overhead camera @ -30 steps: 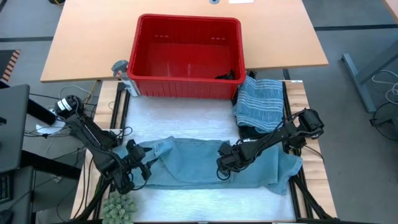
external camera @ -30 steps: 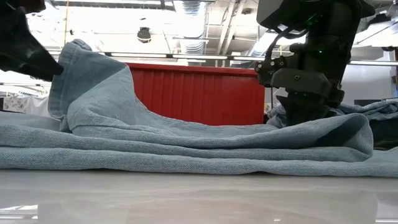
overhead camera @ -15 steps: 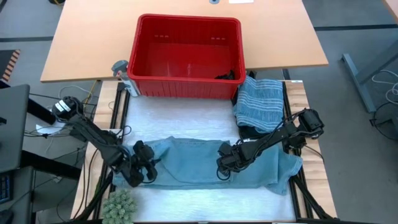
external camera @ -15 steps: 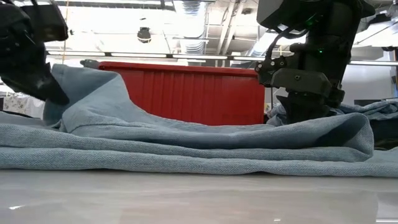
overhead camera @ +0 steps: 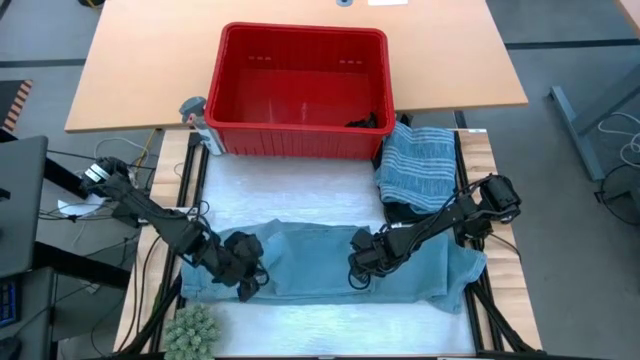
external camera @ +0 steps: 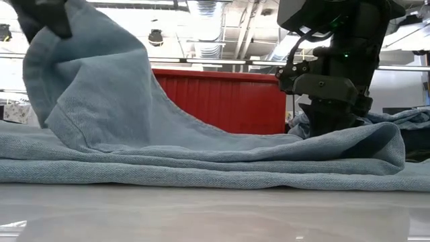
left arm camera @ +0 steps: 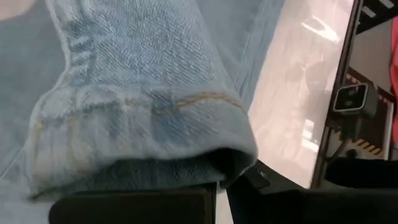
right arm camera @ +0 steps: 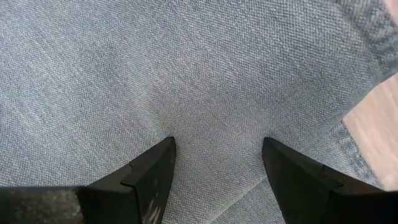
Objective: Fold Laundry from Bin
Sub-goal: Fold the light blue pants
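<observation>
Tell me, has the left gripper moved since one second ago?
Yes. The left gripper, shut on the light blue garment, moved toward the right gripper, which stayed.

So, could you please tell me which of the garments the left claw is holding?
The light blue one spread across the table; the left claw grips its hem. The striped one lies beside the bin.

Bare table (overhead camera: 300,195) between bin (overhead camera: 300,140) and denim (overhead camera: 330,265)

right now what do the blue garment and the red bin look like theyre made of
Light blue garment: woven cotton denim by the look, matte, with visible twill weave and a stitched hem.
Red bin: probably moulded plastic, smooth with a slight sheen, rigid ribbed walls and a thick rim.
</observation>
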You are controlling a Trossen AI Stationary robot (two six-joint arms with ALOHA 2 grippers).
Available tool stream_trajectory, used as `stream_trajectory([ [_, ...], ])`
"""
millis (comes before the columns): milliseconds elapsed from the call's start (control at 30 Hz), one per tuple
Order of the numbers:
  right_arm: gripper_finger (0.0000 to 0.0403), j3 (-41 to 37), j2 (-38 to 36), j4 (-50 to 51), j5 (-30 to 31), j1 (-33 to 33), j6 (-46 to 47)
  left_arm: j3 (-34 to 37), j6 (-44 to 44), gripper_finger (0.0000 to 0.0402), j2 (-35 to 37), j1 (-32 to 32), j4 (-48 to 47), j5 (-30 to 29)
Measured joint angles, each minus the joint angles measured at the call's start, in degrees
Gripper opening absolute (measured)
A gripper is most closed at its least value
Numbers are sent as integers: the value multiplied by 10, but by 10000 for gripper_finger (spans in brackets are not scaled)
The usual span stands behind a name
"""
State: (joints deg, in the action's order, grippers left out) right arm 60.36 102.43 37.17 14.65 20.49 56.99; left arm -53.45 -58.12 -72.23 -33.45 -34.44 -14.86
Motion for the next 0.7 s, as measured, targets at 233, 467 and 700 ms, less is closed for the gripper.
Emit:
stream_trajectory([
  [233, 269, 0, 0, 0, 3, 0, 0, -39, -39, 4, 0, 58, -91, 140],
  [467, 269, 0, 0, 0, 4, 0, 0, -39, -45, 4, 0, 90, -97, 243],
  [700, 269, 0, 0, 0, 4, 0, 0, -33, 0, 21, 0, 89, -110, 150],
])
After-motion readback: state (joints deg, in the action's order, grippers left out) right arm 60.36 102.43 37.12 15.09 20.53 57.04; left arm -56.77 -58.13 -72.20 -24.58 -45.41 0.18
